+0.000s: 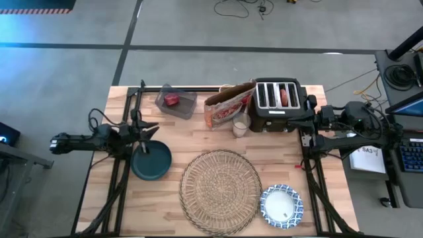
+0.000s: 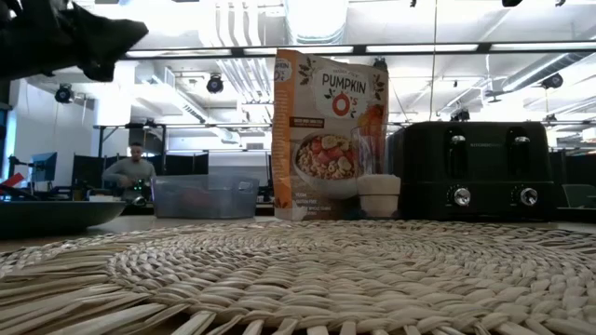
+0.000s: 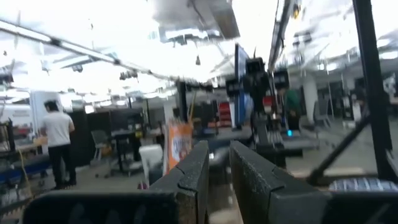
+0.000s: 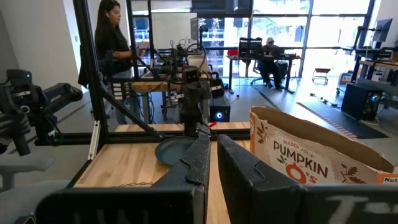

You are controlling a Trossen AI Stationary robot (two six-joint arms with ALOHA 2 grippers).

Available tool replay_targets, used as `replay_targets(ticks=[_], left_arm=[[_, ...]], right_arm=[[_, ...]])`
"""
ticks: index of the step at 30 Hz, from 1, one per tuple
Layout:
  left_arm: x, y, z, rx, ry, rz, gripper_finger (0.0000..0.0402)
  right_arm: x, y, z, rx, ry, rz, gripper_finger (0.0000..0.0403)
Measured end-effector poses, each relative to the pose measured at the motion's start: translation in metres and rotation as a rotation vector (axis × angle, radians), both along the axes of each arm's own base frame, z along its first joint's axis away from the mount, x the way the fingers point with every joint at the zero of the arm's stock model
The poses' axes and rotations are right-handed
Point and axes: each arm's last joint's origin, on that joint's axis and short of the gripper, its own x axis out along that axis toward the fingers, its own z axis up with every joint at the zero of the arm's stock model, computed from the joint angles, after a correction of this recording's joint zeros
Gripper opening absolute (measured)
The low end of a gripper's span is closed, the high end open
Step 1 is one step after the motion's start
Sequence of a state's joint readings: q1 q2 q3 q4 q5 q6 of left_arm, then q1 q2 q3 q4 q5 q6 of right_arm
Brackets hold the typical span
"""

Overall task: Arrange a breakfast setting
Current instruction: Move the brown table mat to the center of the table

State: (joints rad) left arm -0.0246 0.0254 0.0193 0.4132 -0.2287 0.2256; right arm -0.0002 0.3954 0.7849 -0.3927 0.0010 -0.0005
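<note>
The left claw [image 1: 147, 135] hangs well above the dark teal round plate [image 1: 151, 160], over the plate's far rim. Its fingers are nearly pressed together w/ only a thin gap, and they pinch nothing. The plate sits on the wooden tabletop [image 1: 198, 129], just left of the round woven straw placemat [image 1: 221, 182] and not on it. The blue-and-white patterned bowl [image 1: 281, 203] stands at the mat's right edge, touching or nearly so. The small clear glass [image 1: 240, 126] stands beyond the mat, beside the orange cereal bag [image 1: 228, 106] and the black four-slot toaster [image 1: 279, 100]. The right claw [image 1: 308, 119] waits by the toaster, fingers pressed together, holding nothing.

Risks, as a judgement: if the grip on the thin rim is shallow, the plate probably tilts or slips when lifted. If dragged, its edge can catch the raised weave and push the mat toward the bowl. No spoon is visible.
</note>
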Motion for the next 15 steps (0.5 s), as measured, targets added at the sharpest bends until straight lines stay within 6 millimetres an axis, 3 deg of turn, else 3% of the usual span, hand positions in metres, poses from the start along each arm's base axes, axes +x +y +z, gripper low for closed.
replay_targets(ticks=[7,15], left_arm=[[0.0,0.001,0.007,-0.009,0.021,0.019,0.005],[0.011,0.004,0.04,-0.096,0.2,0.142,0.005]], right_arm=[[0.0,0.0,0.0,0.0,0.0,0.0,0.0022],[0.0,0.0,0.0,0.0,0.0,0.0,0.0022]])
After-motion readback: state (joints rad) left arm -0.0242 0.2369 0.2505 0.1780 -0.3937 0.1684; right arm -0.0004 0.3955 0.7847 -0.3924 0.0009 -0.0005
